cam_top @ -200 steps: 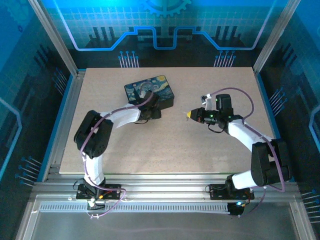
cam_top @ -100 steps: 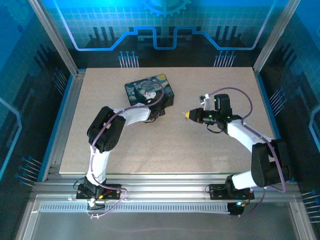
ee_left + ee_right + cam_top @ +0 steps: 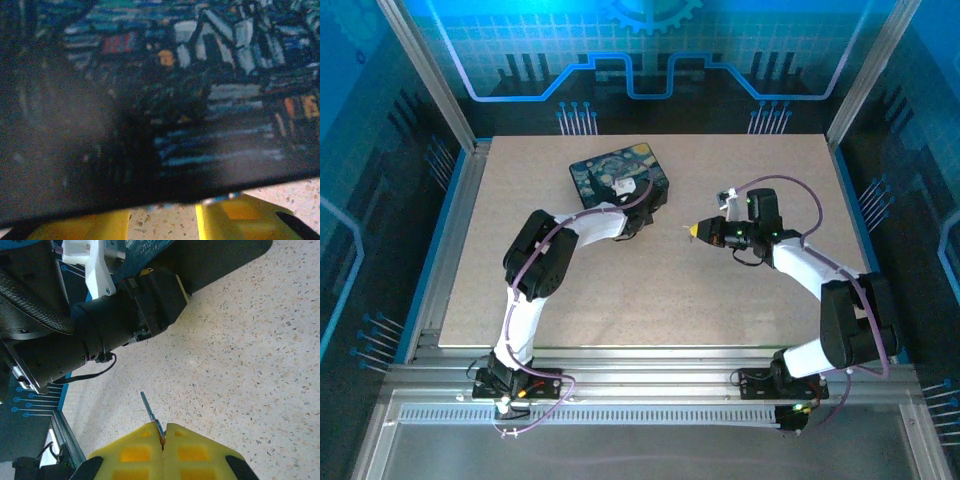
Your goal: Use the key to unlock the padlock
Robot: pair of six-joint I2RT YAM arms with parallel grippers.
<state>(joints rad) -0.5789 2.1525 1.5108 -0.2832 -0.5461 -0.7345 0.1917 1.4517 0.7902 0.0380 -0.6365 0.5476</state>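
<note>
R grip point(image 3: 162, 440) clamped tight on the key point(image 3: 149, 411), blade poking past the tips, aimed ~9 o'clock at the box point(image 3: 618, 180). L grip point(image 3: 165, 214) part-open at box's 5 o'clock edge, tabletop point(image 3: 305, 192) showing btwn fingers point(image 3: 235, 220); holding anything? can't tell. Padlock too hidden to place, prob there. IMO: keep key level, go slow. L arm point(image 3: 100, 335) crowds the path.

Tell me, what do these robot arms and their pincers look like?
The left arm and right arm have black joints, white links and purple cables looping alongside. The left gripper and right gripper end in blocky yellow fingertips.
</note>
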